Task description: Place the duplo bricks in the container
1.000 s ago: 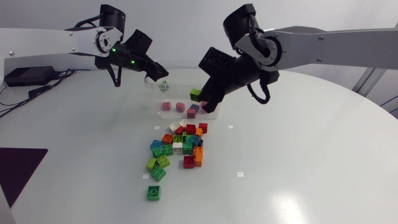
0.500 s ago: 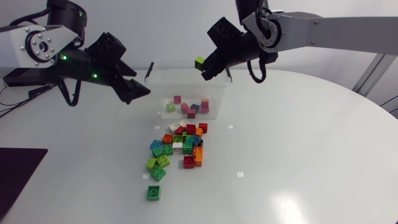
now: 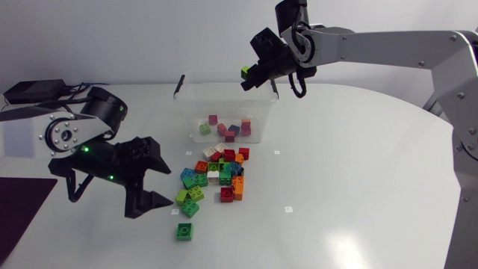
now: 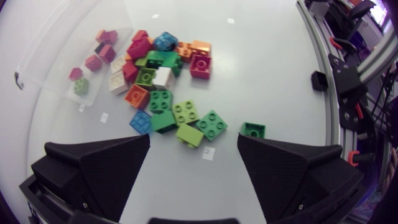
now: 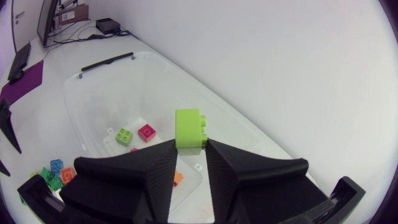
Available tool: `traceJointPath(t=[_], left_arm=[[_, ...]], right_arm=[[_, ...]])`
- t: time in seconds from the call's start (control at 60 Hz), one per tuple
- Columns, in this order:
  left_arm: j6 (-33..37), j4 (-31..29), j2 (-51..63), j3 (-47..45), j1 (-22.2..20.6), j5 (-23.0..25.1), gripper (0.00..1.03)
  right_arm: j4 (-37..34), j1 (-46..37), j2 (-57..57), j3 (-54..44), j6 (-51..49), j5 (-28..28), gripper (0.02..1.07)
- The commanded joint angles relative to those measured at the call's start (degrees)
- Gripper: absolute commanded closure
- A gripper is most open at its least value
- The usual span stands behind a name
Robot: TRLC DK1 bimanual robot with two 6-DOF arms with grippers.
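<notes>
The right pincer (image 3: 246, 76) is closed on one lime brick (image 5: 190, 127) and holds it up high, over the clear container (image 3: 190, 112). A few bricks lie on the bottom of the container already. From above, the lime brick is well inside the rims, so if the pincer lets go here the brick should fall into the container. It is also high up, so it could bounce when it lands and hop out again. The left pincer (image 3: 174, 183) is wide open and holds nothing. It hangs low, just beside the pile of bricks (image 3: 216, 175), which is near the container. The bricks in the pile touch each other, so the broad fingers could push some away or catch two at once. One green brick (image 3: 184, 232) lies apart from the pile and could get knocked further off.
</notes>
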Motion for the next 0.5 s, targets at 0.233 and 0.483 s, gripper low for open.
traceJointPath(t=[0.233, 0.483], left_arm=[[6.85, -2.63, 0.65, -5.94, -6.63, 0.40, 0.06], [6.76, -1.40, 6.46, -6.20, -9.71, 0.13, 0.07]], right_arm=[[4.51, 0.50, -5.49, -5.13, 2.16, 2.94, 0.11], [5.82, 2.08, -19.29, -20.51, -1.01, 0.92, 0.11]])
